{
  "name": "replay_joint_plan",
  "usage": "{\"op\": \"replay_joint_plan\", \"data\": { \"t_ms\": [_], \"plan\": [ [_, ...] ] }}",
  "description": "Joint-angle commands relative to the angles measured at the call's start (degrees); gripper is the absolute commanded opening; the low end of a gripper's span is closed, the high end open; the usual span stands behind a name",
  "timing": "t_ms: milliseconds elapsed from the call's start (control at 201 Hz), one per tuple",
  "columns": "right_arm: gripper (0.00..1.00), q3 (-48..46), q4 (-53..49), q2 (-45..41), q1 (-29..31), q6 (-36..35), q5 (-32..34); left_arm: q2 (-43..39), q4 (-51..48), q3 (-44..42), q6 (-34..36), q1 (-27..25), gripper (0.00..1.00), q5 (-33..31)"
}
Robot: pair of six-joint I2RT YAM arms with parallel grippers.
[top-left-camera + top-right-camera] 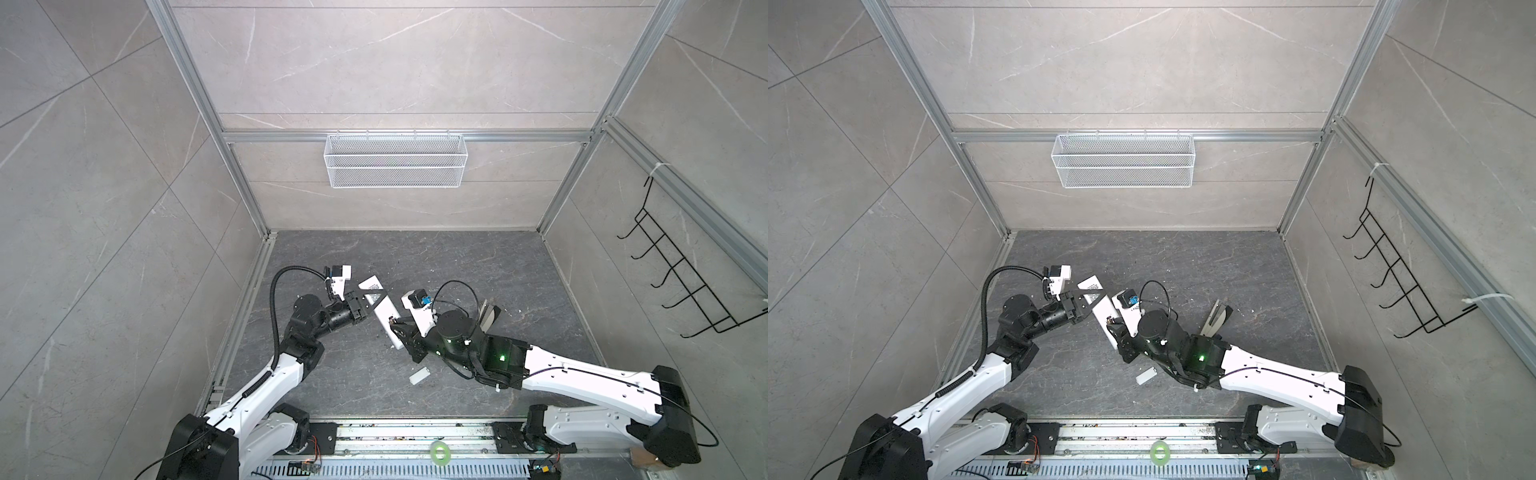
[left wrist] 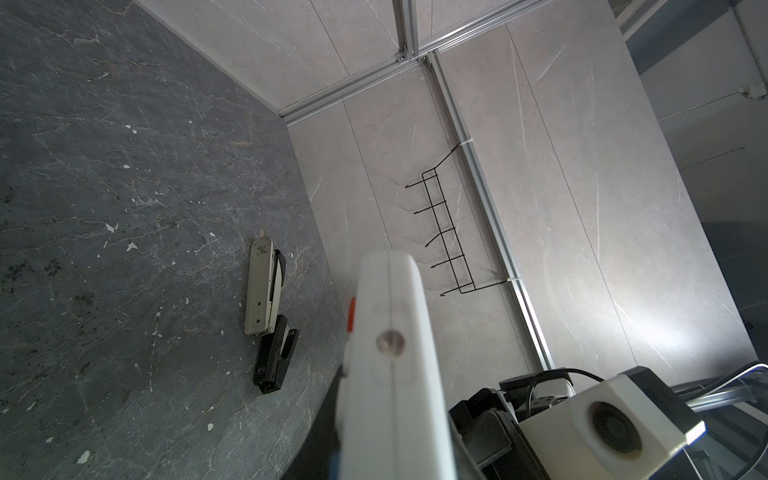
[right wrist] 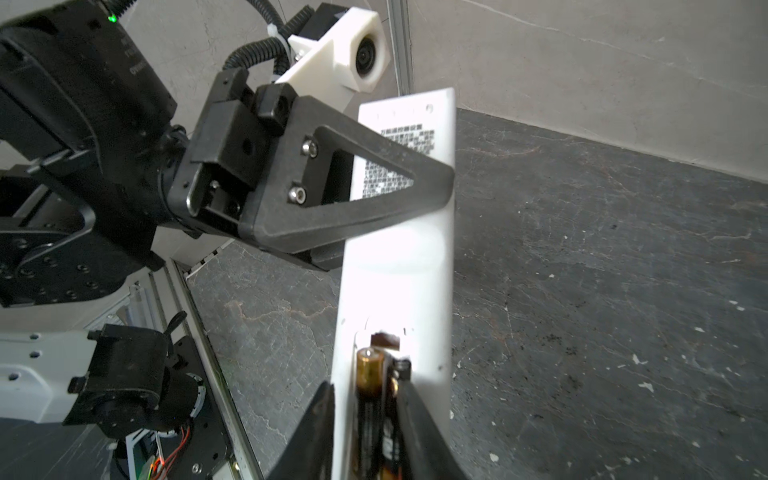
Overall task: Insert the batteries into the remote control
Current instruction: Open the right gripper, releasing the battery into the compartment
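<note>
The left gripper (image 1: 373, 300) is clamped tight on the labelled end of the remote control (image 1: 384, 315), holding it above the table with its back up. At the other end the right gripper (image 1: 397, 328) stands partly open, its fingers (image 3: 419, 424) straddling a battery (image 3: 368, 372) that lies in the open compartment. I cannot tell whether either finger touches the battery, and the frame edge cuts off the rest of the compartment.

Pale marbled walls (image 1: 395, 62), dark veined floor (image 1: 457, 266), white mesh basket (image 1: 395, 176), black wire rack (image 1: 685, 266)
</note>
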Motion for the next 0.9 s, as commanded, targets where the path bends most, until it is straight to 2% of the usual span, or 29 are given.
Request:
{"op": "replay_joint_plan", "data": {
  "t_ms": [0,189,279,498,612,772,891],
  "plan": [
    [0.33,2.56,-8.86,-2.26,-0.50,-2.54,3.67,-3.08,5.61,1.48,-1.06,-0.40,0.00,3.36],
    [0.38,10.27,-14.87,-5.16,1.77,-6.07,3.99,-3.19,3.07,1.74,0.74,-0.40,0.00,4.06],
    [0.42,15.55,-19.99,-4.59,1.85,-10.63,2.04,-3.14,1.50,2.23,1.44,-0.40,0.00,4.94],
    [0.46,32.70,-41.92,4.51,1.87,-26.94,-7.13,-4.00,-2.17,3.02,3.40,-0.42,0.00,7.36],
    [0.47,39.75,-50.40,9.50,1.87,-32.57,-10.18,-4.16,-3.20,3.13,3.97,-0.40,0.00,8.86],
    [0.45,42.46,-51.72,12.38,1.87,-36.82,-11.16,-4.90,-5.74,3.51,5.21,-0.40,0.00,10.75],
    [0.38,42.62,-51.19,14.37,1.87,-38.82,-10.87,-5.98,-8.95,4.15,6.84,-0.40,0.00,11.40]
  ]
}}
